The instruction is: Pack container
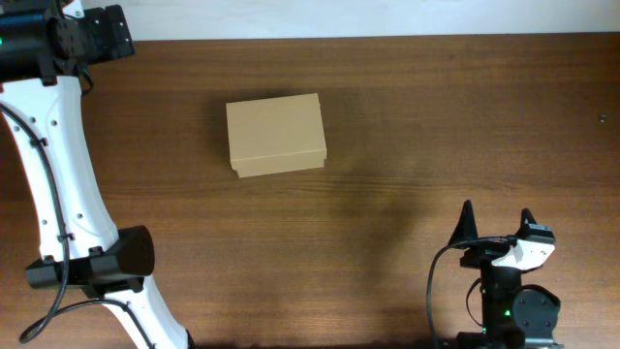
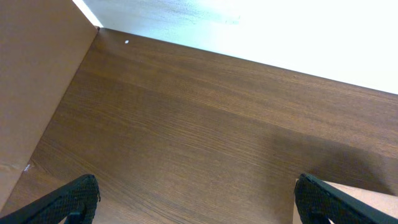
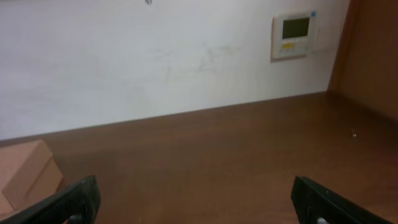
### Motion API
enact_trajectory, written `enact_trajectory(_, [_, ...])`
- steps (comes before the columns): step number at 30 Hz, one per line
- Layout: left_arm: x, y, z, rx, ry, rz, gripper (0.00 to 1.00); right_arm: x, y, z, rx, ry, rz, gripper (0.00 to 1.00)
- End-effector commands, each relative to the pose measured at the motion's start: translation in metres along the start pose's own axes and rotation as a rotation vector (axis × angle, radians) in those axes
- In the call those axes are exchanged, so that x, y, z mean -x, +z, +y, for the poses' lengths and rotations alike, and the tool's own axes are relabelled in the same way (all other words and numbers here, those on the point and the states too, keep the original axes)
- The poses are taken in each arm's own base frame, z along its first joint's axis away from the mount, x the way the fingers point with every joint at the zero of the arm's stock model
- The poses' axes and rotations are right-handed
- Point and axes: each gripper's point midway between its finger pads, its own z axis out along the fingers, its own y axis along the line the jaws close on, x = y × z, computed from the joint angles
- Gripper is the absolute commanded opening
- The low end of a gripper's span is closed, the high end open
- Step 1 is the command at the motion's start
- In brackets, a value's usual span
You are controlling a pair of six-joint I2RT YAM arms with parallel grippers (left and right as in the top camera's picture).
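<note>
The container is a tan cardboard box with its lid shut, lying on the brown table left of centre. Its corner shows at the lower right of the left wrist view and at the lower left of the right wrist view. My left gripper is at the far left corner of the table, well away from the box; its fingers are spread wide with nothing between them. My right gripper is near the front right edge, open and empty, apart from the box.
A white wall runs along the table's far edge. A wall panel with a small screen hangs at the right. A tan upright board stands at the left of the left wrist view. The left arm's white links span the left side.
</note>
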Motion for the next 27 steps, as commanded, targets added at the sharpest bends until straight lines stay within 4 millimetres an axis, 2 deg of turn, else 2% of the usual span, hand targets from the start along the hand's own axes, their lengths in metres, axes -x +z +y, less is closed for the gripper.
enact_trajectory(1, [-0.001,0.003,0.003,0.013,0.001,0.007,1.00,-0.028,0.005,-0.004,-0.017,-0.004,0.052,1.00])
enact_trajectory(4, [-0.001,0.003,0.003,0.013,0.001,0.007,1.00,-0.049,0.008,-0.006,-0.020,-0.007,0.092,0.99])
enact_trajectory(27, [-0.001,0.003,0.003,0.013,0.001,0.008,1.00,-0.048,0.009,-0.006,-0.020,-0.006,0.083,0.99])
